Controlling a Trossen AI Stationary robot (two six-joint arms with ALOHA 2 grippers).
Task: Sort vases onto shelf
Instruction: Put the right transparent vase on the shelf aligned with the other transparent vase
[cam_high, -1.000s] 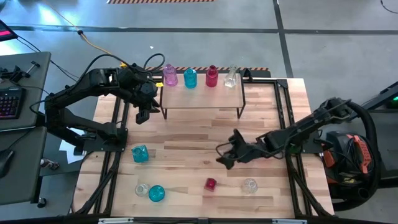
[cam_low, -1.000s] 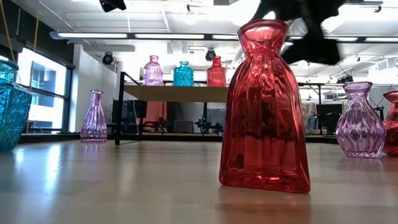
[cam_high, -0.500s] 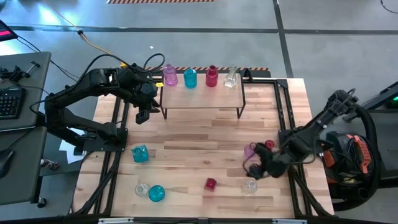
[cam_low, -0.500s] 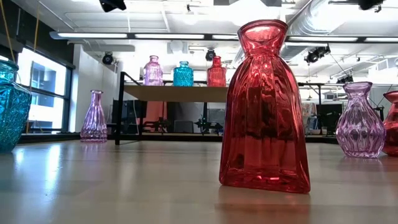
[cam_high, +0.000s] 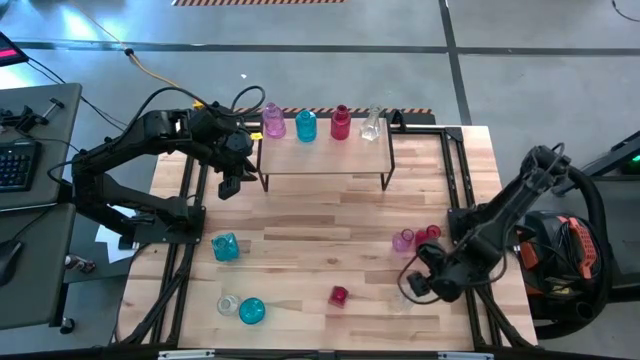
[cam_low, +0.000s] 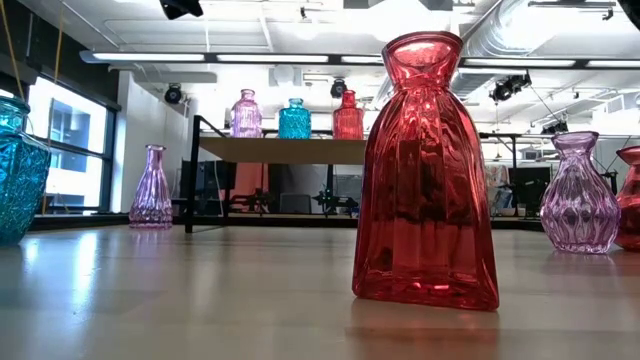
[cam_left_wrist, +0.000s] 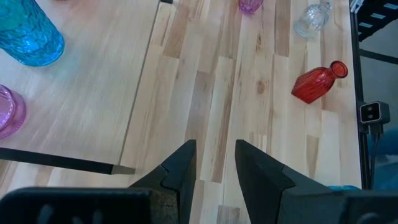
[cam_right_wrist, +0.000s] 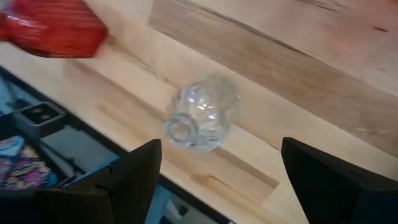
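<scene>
Wood surface (cam_high: 320, 235) carries seven or so loose vases; four stand on the shelf (cam_high: 325, 155). We hover our released right gripper (cam_right_wrist: 217, 180) over the clear vase (cam_right_wrist: 202, 121).

Keyboard (cam_high: 14, 165) on side desk (cam_high: 40, 110) beside table; yellow cable (cam_high: 160, 78) on grey floor.

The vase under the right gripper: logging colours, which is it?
Clear glass, seen best in the right wrist view between the open right gripper fingers.

arms: dark, jointed | black cables looped | tool fingers (cam_left_wrist: 186, 165): dark wedges
</scene>
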